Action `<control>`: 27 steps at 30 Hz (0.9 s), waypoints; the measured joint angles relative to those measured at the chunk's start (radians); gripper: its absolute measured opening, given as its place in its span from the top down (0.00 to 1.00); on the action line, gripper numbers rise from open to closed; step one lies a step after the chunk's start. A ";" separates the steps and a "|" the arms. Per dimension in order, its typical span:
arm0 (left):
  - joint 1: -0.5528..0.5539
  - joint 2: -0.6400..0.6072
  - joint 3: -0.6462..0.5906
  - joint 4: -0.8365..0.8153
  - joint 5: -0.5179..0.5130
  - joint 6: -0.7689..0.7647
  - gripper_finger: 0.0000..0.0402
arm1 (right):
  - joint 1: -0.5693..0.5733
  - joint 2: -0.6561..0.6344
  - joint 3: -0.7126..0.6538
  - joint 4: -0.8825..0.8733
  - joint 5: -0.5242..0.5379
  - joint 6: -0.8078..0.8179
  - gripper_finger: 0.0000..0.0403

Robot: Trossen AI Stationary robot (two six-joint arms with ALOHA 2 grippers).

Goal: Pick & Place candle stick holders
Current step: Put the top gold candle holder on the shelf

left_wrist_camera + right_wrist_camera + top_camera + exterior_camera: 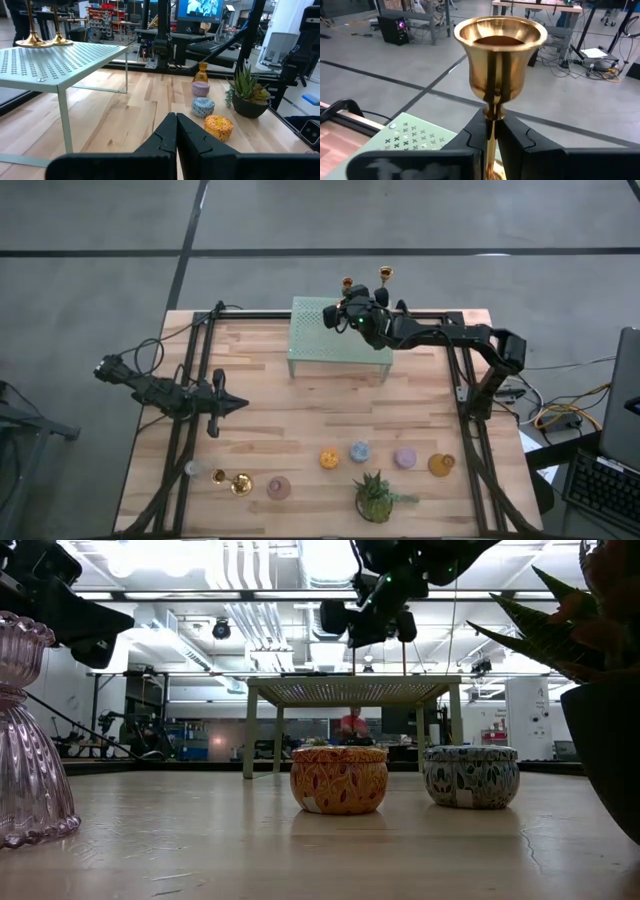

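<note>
Stem alignment is what I'm watching: right pincer (490, 131) has its two dark fingers closed on the thin stem of a gold candlestick (498, 60), just under the cup. Stem runs vertical, straight up between the fingers, cup on top, so the long axis is upright and any release or lift has to go along that line.

In the high view the right pincer (356, 313) sits at top centre of the frame, over the back edge of the pale green perforated stand (320, 340). Held candlestick (348, 283) pokes out right at the pincer; a second candlestick (384, 274) stands just beside it, upper right of it. Left wrist view shows two flared gold bases (33, 41) resting on the stand's top at upper left of frame, so I judge the held one is seated, or as good as.

Third candlestick (240, 483) is at lower left of the high frame on the wooden surface (270, 420), beside a pink glass holder (279, 488). Left pincer (224, 406) is far nearer to it than the right one; it's parked left of centre, fingers pressed together (176, 131), holding nothing.

My read: if a third pick follows, it's the left arm's job, target toward the bottom of the frame from its pincer.
</note>
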 joint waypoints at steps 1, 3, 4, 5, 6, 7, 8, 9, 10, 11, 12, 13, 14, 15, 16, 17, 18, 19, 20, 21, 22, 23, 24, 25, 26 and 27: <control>0.000 0.000 0.000 0.000 0.000 0.000 0.99 | -0.001 0.000 0.000 0.000 0.000 -0.001 0.93; 0.000 0.000 0.000 0.000 0.000 0.000 0.99 | -0.002 0.001 -0.001 0.000 0.000 0.000 0.94; 0.000 0.000 0.000 0.000 0.000 0.000 0.99 | -0.002 0.001 -0.001 0.000 0.000 0.000 0.94; 0.000 0.000 0.000 0.000 0.000 0.000 0.99 | -0.002 0.002 -0.001 -0.001 -0.001 0.000 0.94; 0.000 0.000 0.000 0.000 0.000 0.000 0.99 | -0.002 0.002 -0.001 -0.001 -0.002 -0.001 0.93; 0.000 0.000 0.000 0.000 0.000 0.000 0.99 | -0.002 0.002 -0.002 -0.002 -0.002 0.000 0.93; 0.000 0.000 0.000 0.000 0.000 0.000 0.99 | -0.002 0.002 -0.003 -0.002 -0.002 0.000 0.93; 0.000 0.000 0.000 0.000 0.000 0.000 0.99 | -0.002 0.003 -0.005 -0.002 -0.002 0.000 0.93; 0.000 0.000 0.000 0.000 0.000 0.000 0.99 | -0.002 0.003 -0.007 -0.003 -0.002 0.000 0.93; 0.000 0.000 0.000 0.000 0.000 0.000 0.99 | -0.002 0.003 -0.009 -0.004 -0.002 0.000 0.93; 0.000 0.000 0.000 0.000 0.000 0.000 0.99 | -0.002 0.003 -0.010 -0.004 -0.002 0.001 0.93; 0.000 0.000 0.000 0.000 0.000 0.000 0.99 | -0.002 0.003 -0.011 -0.004 -0.002 0.001 0.93; 0.000 0.000 0.000 0.000 0.000 0.000 0.99 | -0.002 0.003 -0.012 -0.004 -0.002 0.001 0.93; 0.000 0.000 0.000 0.000 0.000 0.000 0.99 | -0.001 0.003 -0.013 -0.003 -0.002 0.001 0.93; 0.000 0.000 0.000 0.000 0.000 0.000 0.99 | -0.001 0.003 -0.015 -0.003 -0.002 0.000 0.93; 0.000 0.000 0.000 0.000 0.000 0.000 0.99 | -0.001 0.003 -0.017 -0.004 -0.002 0.000 0.93; 0.000 0.000 0.000 0.000 0.000 0.000 0.99 | -0.001 0.004 -0.019 -0.004 -0.002 0.000 0.93; 0.000 0.000 0.000 0.000 0.000 0.000 0.99 | -0.001 0.004 -0.019 -0.004 -0.002 0.000 0.93; 0.000 0.000 0.000 0.000 0.000 0.000 0.99 | -0.001 0.004 -0.020 -0.003 -0.002 0.000 0.93; 0.000 0.000 0.000 0.000 0.000 0.000 0.99 | -0.001 0.004 -0.022 -0.002 -0.002 0.000 0.92; 0.000 0.000 0.000 0.000 0.000 0.000 0.99 | -0.001 0.004 -0.024 -0.002 -0.002 -0.002 0.91; 0.000 0.000 0.000 0.000 0.000 0.000 0.99 | -0.001 0.004 -0.027 -0.002 -0.002 -0.003 0.90; 0.000 0.000 0.000 0.000 0.000 0.000 0.99 | -0.001 0.004 -0.029 -0.003 -0.004 -0.003 0.89; 0.000 0.000 0.000 0.000 0.000 0.000 0.99 | -0.001 0.004 -0.031 -0.006 -0.008 -0.003 0.87; 0.000 0.000 0.000 0.000 0.000 0.000 0.99 | -0.001 0.004 -0.031 -0.013 -0.011 -0.003 0.85; 0.000 0.000 0.000 0.000 0.000 0.000 0.99 | 0.000 0.004 -0.031 -0.022 -0.011 -0.004 0.83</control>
